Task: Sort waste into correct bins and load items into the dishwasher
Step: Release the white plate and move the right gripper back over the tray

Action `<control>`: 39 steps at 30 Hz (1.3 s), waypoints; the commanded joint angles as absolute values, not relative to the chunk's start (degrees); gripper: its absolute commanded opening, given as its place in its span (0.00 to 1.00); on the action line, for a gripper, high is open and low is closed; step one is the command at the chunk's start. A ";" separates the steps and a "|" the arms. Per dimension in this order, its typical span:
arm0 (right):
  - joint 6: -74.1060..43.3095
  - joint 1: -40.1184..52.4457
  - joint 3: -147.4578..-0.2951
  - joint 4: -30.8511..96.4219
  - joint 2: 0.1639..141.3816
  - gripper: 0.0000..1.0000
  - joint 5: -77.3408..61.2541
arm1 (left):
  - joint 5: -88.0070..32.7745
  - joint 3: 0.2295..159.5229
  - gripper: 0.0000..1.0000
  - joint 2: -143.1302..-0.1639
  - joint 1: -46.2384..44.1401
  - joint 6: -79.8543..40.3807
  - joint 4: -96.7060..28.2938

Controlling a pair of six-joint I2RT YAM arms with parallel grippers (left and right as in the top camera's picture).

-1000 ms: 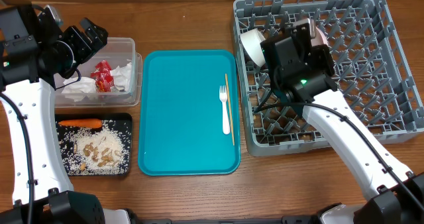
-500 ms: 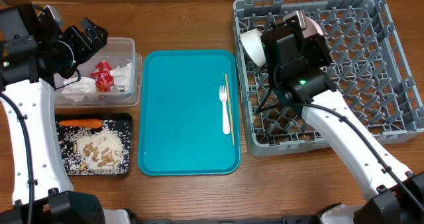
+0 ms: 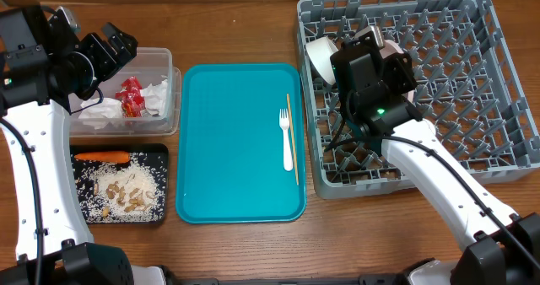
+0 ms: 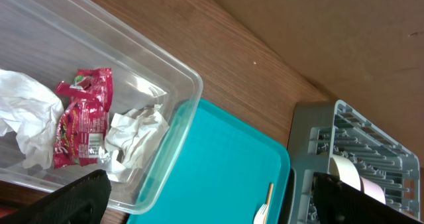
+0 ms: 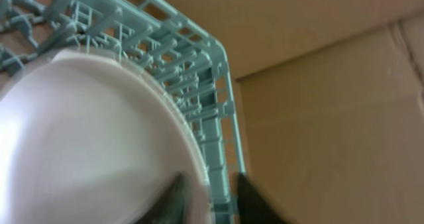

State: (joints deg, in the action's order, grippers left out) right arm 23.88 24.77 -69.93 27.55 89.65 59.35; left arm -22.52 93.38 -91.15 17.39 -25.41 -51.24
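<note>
Sorting looks all but finished on the waste side, going by how things lie around the teal tray (image 3: 228, 150). Off the tray's left edge, at the far end, the clear tub (image 3: 173, 91) holds one red wrapper (image 3: 131, 97) and a heap of white napkins (image 3: 97, 110), too crumpled together to count. At the near end of that same edge, the black tray (image 3: 163, 154) carries one carrot (image 3: 101, 158) and a loose scatter of rice scraps (image 3: 126, 188). No waste shows on the bare bench (image 3: 245, 32). Loading is the open job. The grey dish rack (image 3: 472, 83), just off the tray's right edge, shows two pieces at its corner nearest the tray's far right: one white cup (image 3: 320, 59) lying on its side and one pale pink plate (image 5: 86, 138). The right tool (image 5: 215, 196) sits astride that plate's rim, and whether it pinches or merely brackets the rim, I cannot tell. Two items wait on the tray itself, near its right edge: one white fork (image 3: 286, 142) and one wooden stick (image 3: 294, 169), side by side. The left tool (image 3: 121, 39) hangs over the tub with its fingers spread wide, holding nothing.
</note>
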 commanded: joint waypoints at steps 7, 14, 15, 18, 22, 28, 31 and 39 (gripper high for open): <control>23.99 24.75 -69.78 23.81 89.49 0.64 64.88 | -23.40 94.61 1.00 -90.00 17.61 -25.93 -51.20; 16.80 25.17 -69.87 19.94 87.68 0.81 70.13 | -23.38 94.63 1.00 -90.00 17.61 -25.93 -51.20; 15.88 25.47 -69.89 19.97 87.05 0.82 69.32 | -23.38 94.61 1.00 -90.00 17.61 -25.93 -51.18; 13.63 26.83 -69.89 20.16 84.77 0.83 65.14 | -23.38 94.61 1.00 -90.00 17.61 -25.93 -51.20; 7.51 29.69 -69.89 22.35 80.68 0.86 59.09 | -23.40 94.61 1.00 -90.00 17.61 -25.93 -51.18; -7.42 31.00 -69.89 29.47 73.93 0.89 30.81 | -23.40 94.63 1.00 -90.00 17.61 -25.93 -51.18; -9.69 31.03 -69.87 30.57 72.58 0.89 11.20 | -23.40 94.63 1.00 -90.00 17.61 -25.93 -51.20; -17.02 31.18 -69.63 32.38 75.75 1.00 -18.68 | -23.40 94.61 1.00 -90.00 17.61 -25.93 -51.18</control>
State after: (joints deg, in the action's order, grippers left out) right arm -13.06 30.85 -69.84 32.25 74.19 -0.73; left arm -22.52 93.38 -91.15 17.39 -25.41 -51.24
